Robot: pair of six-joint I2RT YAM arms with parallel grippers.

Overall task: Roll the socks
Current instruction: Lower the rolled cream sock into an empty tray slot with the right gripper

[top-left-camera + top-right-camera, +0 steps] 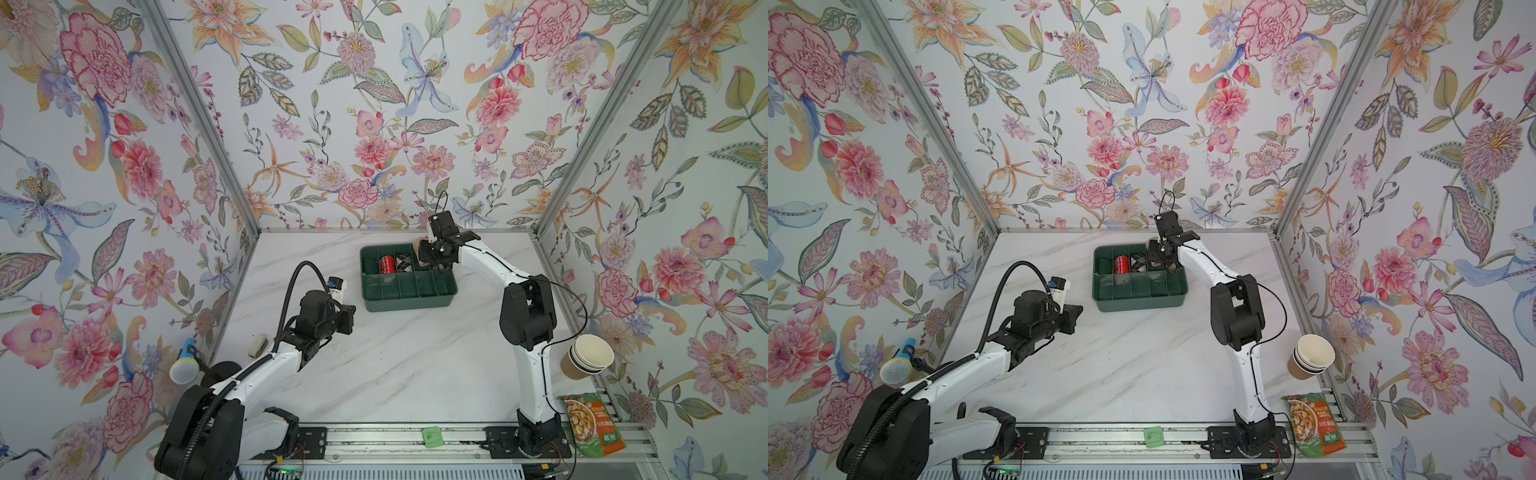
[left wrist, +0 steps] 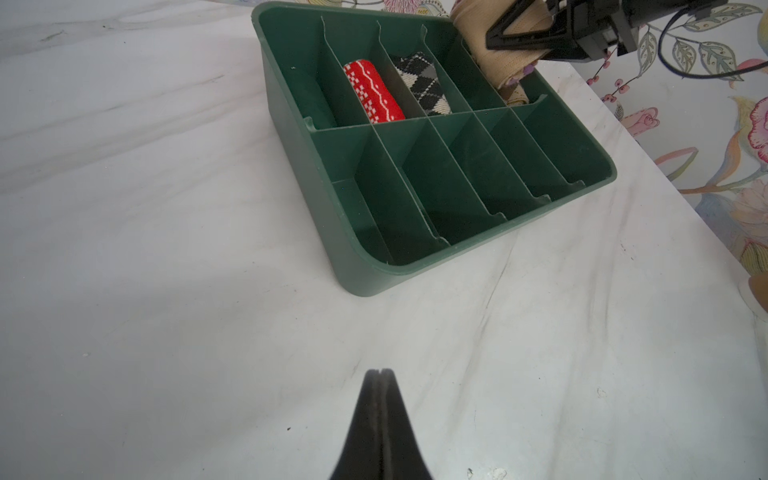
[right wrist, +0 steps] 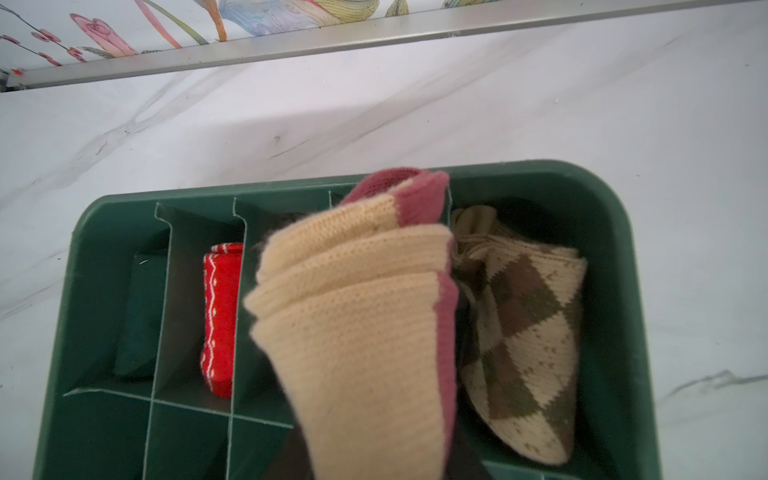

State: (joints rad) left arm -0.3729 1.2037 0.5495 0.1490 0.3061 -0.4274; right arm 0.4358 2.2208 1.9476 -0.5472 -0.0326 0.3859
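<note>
A green divided bin [image 1: 409, 301] [image 1: 1142, 301] stands at the back middle of the marble table. Its back row holds a rolled dark green sock [image 3: 139, 316], a red patterned sock [image 2: 374, 97] [image 3: 220, 316], a black-and-white argyle sock [image 2: 422, 83] and a cream-and-brown argyle sock [image 3: 523, 332]. My right gripper [image 1: 424, 251] [image 2: 513, 37] is shut on a rolled cream sock with pink trim [image 3: 357, 316] [image 2: 490, 58], held just above the back row between the two argyle socks. My left gripper [image 2: 379, 374] [image 1: 350, 320] is shut and empty, above bare table left of the bin.
Stacked paper cups [image 1: 588, 357] and a snack bag [image 1: 594, 424] sit at the right edge. A microphone [image 1: 185, 365] is at the left wall. A small green piece [image 1: 432, 436] lies on the front rail. The bin's front compartments [image 2: 457, 183] hold nothing.
</note>
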